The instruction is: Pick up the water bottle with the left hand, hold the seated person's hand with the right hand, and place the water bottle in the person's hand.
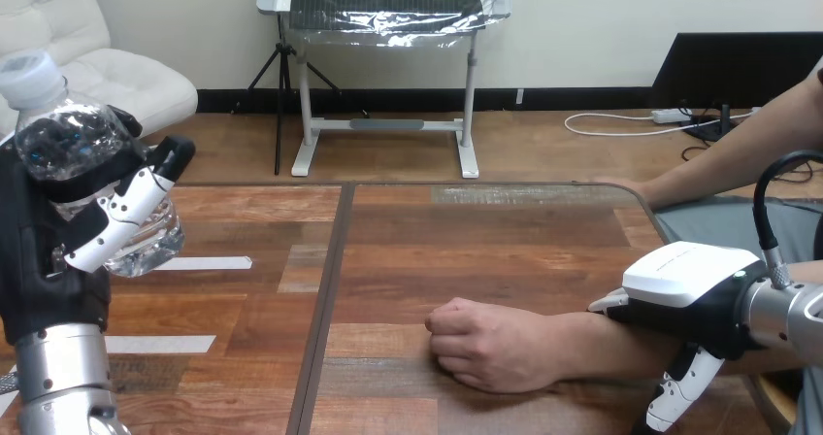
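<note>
One grasping: left hand (49,260) clutches the water bottle (68,134) aloft, right hand (684,280) is held open over the person's forearm (602,348)

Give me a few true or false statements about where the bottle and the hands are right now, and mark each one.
1. The left hand has its fingers curled round the water bottle and holds it up off the table. True.
2. The person's hand lies open with the palm up. False: it rests on the table closed in a fist.
3. The water bottle is in the person's hand. False: it is in the left hand at the view's left, well apart from the fist.
4. The right hand lies over the person's forearm, fingers spread open. True.
</note>
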{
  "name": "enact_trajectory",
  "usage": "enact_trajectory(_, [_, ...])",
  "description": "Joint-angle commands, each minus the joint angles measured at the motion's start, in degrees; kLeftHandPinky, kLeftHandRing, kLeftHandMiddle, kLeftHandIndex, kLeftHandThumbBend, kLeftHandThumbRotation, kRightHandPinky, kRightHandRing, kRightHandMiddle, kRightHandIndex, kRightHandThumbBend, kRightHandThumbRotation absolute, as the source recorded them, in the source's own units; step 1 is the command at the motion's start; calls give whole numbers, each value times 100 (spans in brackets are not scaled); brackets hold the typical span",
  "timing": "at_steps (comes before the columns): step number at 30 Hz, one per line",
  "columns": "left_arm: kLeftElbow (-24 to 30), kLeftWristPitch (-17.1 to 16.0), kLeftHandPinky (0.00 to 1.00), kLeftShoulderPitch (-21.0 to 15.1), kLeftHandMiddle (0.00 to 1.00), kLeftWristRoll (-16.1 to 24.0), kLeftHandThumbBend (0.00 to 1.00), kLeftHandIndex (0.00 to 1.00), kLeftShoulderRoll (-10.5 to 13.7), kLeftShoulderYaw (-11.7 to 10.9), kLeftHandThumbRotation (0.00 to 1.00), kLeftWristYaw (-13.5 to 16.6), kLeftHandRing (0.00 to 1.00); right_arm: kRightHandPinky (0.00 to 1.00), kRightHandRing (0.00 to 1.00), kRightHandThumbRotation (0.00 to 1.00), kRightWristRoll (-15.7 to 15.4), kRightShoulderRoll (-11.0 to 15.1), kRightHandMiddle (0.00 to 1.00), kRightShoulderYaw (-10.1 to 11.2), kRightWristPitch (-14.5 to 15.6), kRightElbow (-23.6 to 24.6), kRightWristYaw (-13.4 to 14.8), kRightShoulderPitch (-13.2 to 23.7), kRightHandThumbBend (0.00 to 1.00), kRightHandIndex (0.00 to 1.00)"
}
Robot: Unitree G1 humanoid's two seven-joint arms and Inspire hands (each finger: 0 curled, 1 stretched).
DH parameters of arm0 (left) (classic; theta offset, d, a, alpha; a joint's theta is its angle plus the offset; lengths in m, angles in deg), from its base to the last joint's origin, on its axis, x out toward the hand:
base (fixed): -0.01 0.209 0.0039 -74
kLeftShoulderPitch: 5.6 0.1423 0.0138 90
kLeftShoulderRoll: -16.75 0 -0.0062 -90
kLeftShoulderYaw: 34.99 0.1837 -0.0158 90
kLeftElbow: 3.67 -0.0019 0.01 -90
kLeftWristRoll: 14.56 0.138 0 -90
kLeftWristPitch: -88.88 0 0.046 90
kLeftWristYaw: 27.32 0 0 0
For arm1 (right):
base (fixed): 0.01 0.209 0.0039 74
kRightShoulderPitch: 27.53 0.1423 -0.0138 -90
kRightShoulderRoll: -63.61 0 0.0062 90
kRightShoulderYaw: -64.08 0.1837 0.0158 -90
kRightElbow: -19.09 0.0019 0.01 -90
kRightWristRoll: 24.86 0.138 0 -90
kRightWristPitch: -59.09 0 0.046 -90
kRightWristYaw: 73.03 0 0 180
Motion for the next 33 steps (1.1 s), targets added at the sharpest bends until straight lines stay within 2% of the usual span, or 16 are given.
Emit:
enact_trajectory(1, [234, -123, 21, -335, 32, -119, 49, 39, 41, 49, 0, -77, 26, 94, 92, 62, 46, -15, 93, -57, 21, -101, -157, 241, 100, 92])
enact_trajectory(4, [214, -193, 21, -338, 32, -58, 49, 38, 48, 57, 0, -69, 26, 95, 92, 62, 57, -20, 93, -36, 49, -107, -198, 305, 100, 92])
enact_trajectory(13, [271, -82, 21, -325, 32, 22, 49, 38, 14, 65, 0, 23, 26, 95, 92, 63, 195, -22, 93, 98, 64, -173, -141, 464, 100, 92])
enact_trajectory(16, [288, -43, 21, -319, 32, -62, 49, 38, 8, 79, 0, -13, 26, 95, 92, 62, 254, -8, 93, 147, 83, -161, -121, 499, 100, 92])
enact_trajectory(25, [256, -79, 20, -320, 32, -44, 49, 38, 19, 89, 0, -25, 26, 96, 93, 59, 448, 45, 94, 253, 261, -10, -277, 630, 100, 93])
enact_trajectory(33, [248, -73, 20, -318, 32, 68, 49, 38, 12, 91, 0, 43, 26, 95, 92, 60, 545, 87, 93, 338, 218, -6, -172, 713, 100, 93])
